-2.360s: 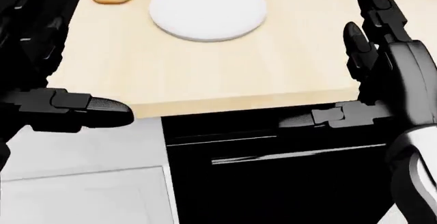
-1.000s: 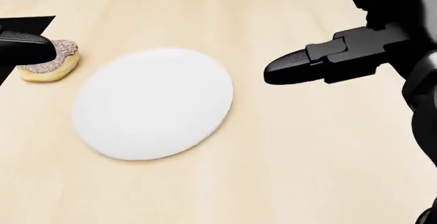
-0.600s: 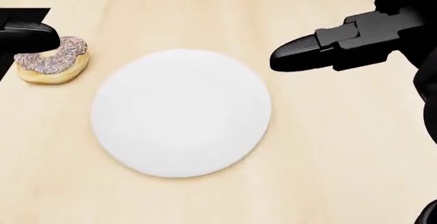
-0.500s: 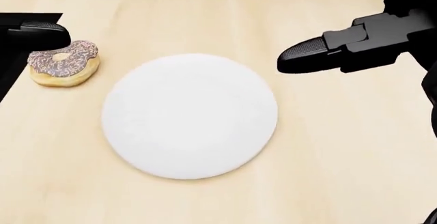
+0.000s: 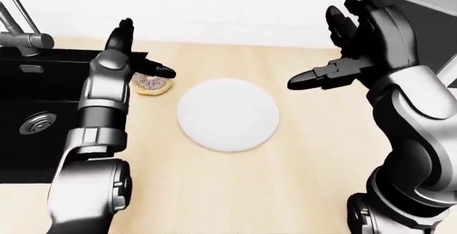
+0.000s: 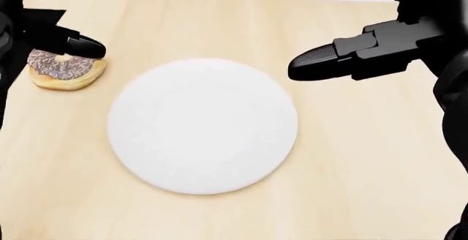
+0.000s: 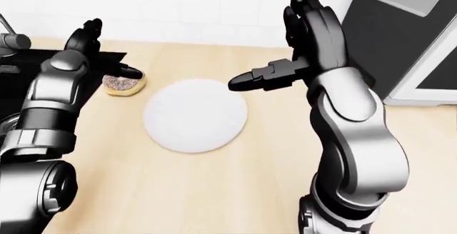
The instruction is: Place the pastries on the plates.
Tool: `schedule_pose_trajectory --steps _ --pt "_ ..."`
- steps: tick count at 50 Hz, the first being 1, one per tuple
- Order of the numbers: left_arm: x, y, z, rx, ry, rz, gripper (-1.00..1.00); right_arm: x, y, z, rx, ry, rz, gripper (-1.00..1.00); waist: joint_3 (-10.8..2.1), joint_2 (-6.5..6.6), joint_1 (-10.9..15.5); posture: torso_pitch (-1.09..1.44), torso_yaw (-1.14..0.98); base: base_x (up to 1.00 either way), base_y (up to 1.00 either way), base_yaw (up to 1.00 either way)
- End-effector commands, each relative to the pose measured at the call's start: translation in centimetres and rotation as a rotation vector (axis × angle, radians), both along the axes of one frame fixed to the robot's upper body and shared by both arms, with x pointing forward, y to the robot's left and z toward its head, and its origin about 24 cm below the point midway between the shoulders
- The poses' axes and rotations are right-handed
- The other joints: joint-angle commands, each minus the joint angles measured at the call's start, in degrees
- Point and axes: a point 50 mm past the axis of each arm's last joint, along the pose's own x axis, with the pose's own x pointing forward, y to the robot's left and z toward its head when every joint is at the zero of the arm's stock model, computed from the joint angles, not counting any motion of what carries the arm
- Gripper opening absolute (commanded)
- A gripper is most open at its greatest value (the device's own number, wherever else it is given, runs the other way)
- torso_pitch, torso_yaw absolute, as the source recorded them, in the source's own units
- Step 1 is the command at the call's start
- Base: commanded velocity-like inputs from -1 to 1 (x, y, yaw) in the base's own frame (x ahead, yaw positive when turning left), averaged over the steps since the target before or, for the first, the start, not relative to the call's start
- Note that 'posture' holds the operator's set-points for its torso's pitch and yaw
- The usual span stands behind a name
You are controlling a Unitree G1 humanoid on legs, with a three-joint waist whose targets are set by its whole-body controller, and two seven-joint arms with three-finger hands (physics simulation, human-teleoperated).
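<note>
A chocolate-glazed, sprinkled donut [image 6: 62,71] lies on the pale wooden counter [image 6: 366,157], left of an empty white plate [image 6: 202,125]. My left hand [image 5: 145,52] hovers over the donut with its fingers pointing up and spread; its thumb [image 6: 82,46] reaches across the donut's upper edge, and nothing is held. My right hand [image 5: 323,45] is raised to the right of and above the plate, open, thumb [image 6: 322,63] pointing left. No other pastry or plate is in view.
A black sink [image 5: 36,100] with a metal faucet [image 5: 21,30] is set into the counter left of the donut. A dark appliance [image 7: 400,30] stands at the top right of the right-eye view. A white wall runs along the counter's far edge.
The head view moved in over the counter, so the plate now fills its middle. My left thumb has moved right, over the donut's top edge. The right thumb dipped slightly.
</note>
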Motion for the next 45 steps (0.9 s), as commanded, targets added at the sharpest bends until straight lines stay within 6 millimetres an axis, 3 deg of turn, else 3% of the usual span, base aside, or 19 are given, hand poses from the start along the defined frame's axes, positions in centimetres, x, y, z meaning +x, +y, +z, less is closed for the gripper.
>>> schedule_pose_trajectory --steps 1,5,13,19,26,36,45 --pt "0.2 -0.5 4.0 0.095 -0.159 -0.045 1.00 -0.2 0.0 -0.3 0.003 -0.023 0.000 1.00 -1.16 1.35 -0.35 0.00 0.00 0.00 0.00 0.00" --pt "0.9 -1.1 4.6 0.137 -0.137 -0.077 1.00 -0.1 0.1 -0.4 0.002 -0.020 0.000 1.00 -1.29 1.00 -0.26 0.00 0.00 0.00 0.00 0.00" --pt "1.6 -2.0 1.5 0.248 -0.012 -0.116 1.00 0.1 -0.3 -1.2 0.011 -0.011 -0.005 1.00 -1.89 1.25 -0.22 0.00 0.00 0.00 0.00 0.00" --pt "1.6 -1.6 1.4 0.313 0.021 -0.113 1.00 0.2 -0.2 -1.6 0.013 -0.006 -0.005 1.00 -2.34 1.28 -0.46 0.00 0.00 0.00 0.00 0.00" --pt "1.6 -1.6 -1.0 0.343 0.077 -0.091 1.00 0.1 -0.4 -1.5 0.021 -0.009 -0.009 1.00 -2.57 1.12 -0.52 0.00 0.00 0.00 0.00 0.00" --pt "1.5 -1.3 -2.6 0.381 0.080 -0.038 1.00 0.4 -0.8 -2.4 0.025 0.000 -0.012 1.00 -2.98 1.16 -0.54 0.00 0.00 0.00 0.00 0.00" --pt "1.3 -1.1 -3.9 0.428 0.107 -0.039 0.68 0.6 -0.7 -2.8 0.026 0.005 -0.011 1.00 -3.68 1.41 -0.60 0.00 0.00 0.00 0.00 0.00"
